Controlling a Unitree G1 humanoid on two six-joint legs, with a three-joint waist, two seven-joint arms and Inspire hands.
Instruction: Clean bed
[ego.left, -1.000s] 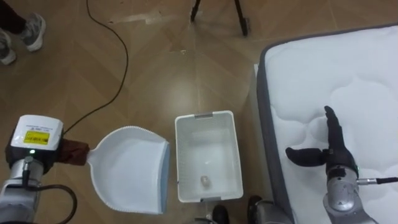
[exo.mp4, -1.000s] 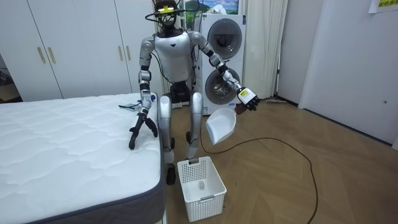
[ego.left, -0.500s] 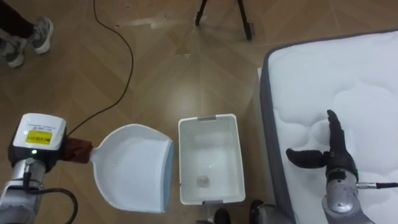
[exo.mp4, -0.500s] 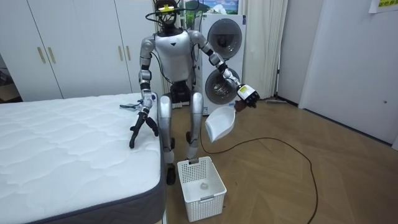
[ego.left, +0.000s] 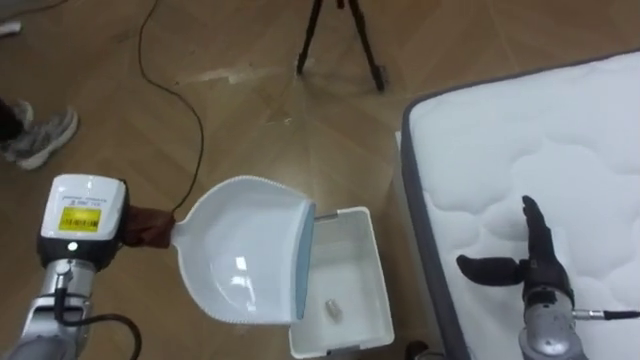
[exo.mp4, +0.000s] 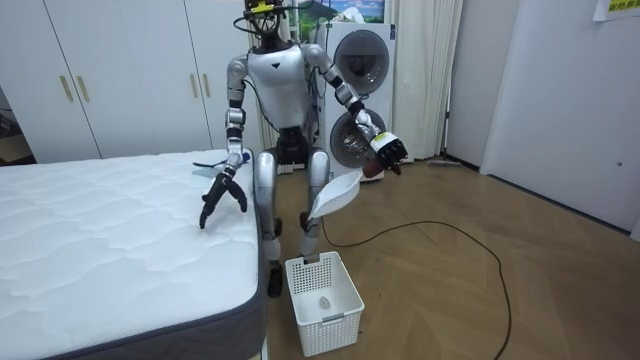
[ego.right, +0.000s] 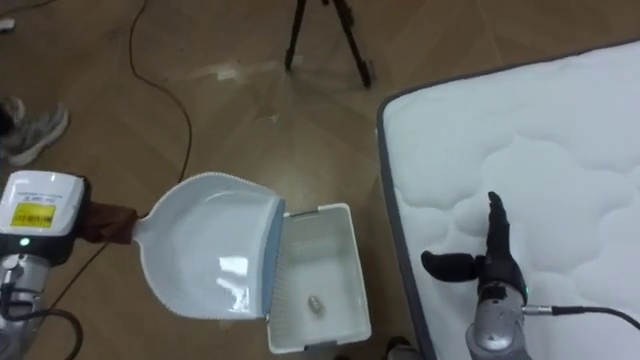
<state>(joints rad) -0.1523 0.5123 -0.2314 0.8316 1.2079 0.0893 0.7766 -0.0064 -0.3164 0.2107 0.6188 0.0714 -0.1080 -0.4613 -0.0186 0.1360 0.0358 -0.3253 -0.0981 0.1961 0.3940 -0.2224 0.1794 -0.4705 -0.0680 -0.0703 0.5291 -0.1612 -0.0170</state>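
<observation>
We had the wooden floor (ego.left: 250, 110) taking up the left and middle of the frame. A white slatted basket (ego.left: 378, 280) sat on it at lower centre, just beside the grey edge of the mattress (ego.left: 520, 130). A tripod (ego.left: 362, 45) stood on the floor at top centre, and somebody's sneaker (ego.left: 40, 140) at far left. The white quilted mattress filled the right side.

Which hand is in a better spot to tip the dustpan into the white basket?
Left. The dustpan sticks out from the left hand, with its lip above the white basket. The right hand, fingers spread, is over the mattress, away from the basket.
</observation>
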